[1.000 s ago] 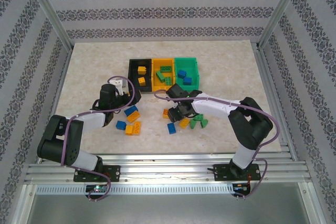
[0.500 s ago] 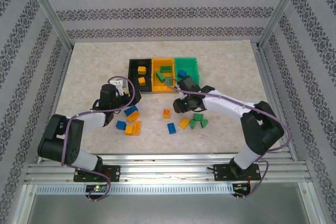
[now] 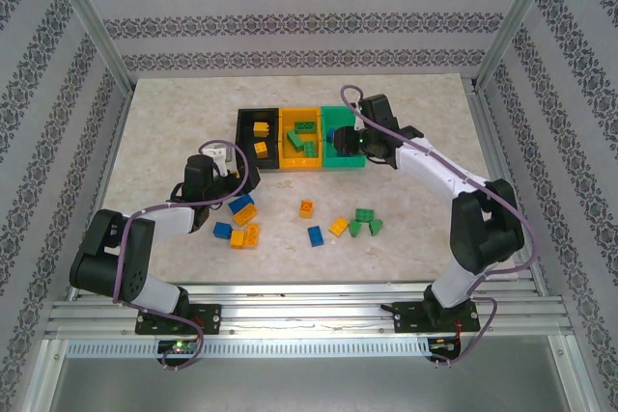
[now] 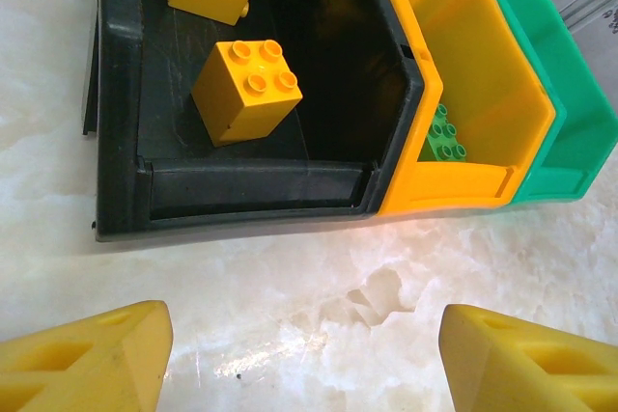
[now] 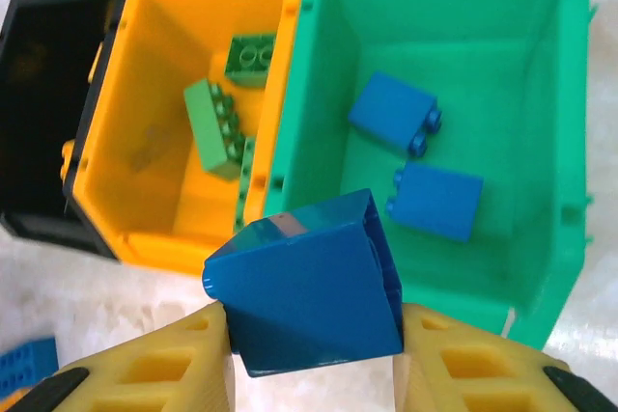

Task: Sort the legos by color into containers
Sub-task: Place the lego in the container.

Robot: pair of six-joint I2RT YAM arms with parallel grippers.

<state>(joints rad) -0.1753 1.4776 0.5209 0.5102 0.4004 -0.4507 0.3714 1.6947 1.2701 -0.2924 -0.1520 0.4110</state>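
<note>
Blue sloped plastic brick (image 5: 309, 296) clamped between yellow fingers of right gripper (image 5: 314, 359), hanging over near rim of green rectangular plastic bin (image 5: 435, 36), toward table's far edge. Two blue bricks (image 5: 391, 115) already inside. Brick likely light, rigid, slick: pinch flat side faces, since slope could squirt out. Left gripper (image 4: 309, 354) jaws apart, empty, facing black plastic bin (image 4: 251, 185).

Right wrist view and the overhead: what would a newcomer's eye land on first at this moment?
The blue brick clamped in the right gripper, hanging over the green bin's near rim, where two blue bricks already lie. Next, the mismatch: green bricks sit in the orange bin, yellow ones in the black bin. Loose bricks dot the table between the arms.
</note>
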